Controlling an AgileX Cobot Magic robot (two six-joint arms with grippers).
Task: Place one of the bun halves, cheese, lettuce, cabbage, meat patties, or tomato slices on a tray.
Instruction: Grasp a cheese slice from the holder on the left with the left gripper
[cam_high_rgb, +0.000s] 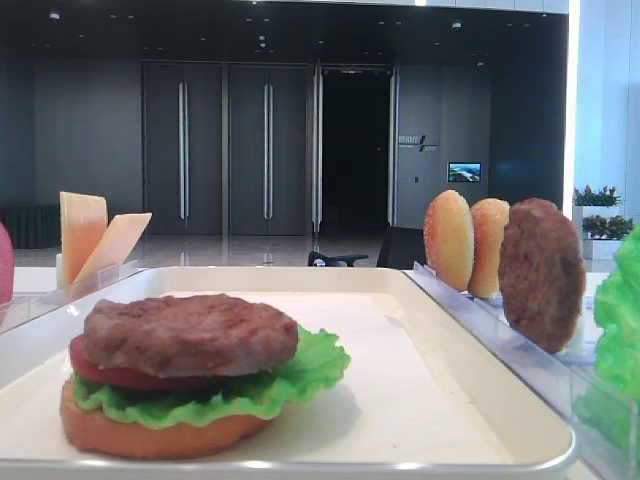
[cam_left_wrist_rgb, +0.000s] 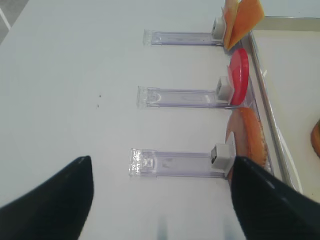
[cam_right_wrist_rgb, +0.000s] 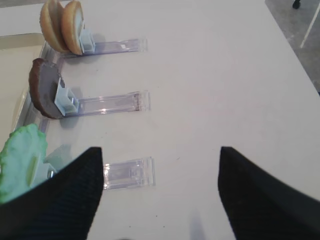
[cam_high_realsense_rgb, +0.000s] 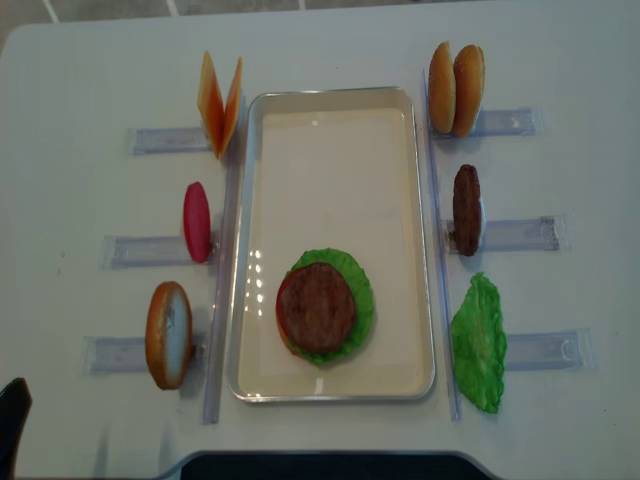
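The tray is showing cream-white on a pale grey worktop. The lettuce is glowing bright green, the tomato slice red, the cheese yellow-orange, the meat patty grainy brown, the bun halves speckled golden-tan.

Robot body seen only in part. Right gripper: two black fingers, wedge-shaped w/ pointed tips, surface has fine woven/ribbed texture, matte. Left gripper: same two black tapered fingers, matte, smoother-looking, slightly blurred. In the overhead view, a small black piece of the left arm shows at the frame's bottom left corner. No cables, screws or markings visible.
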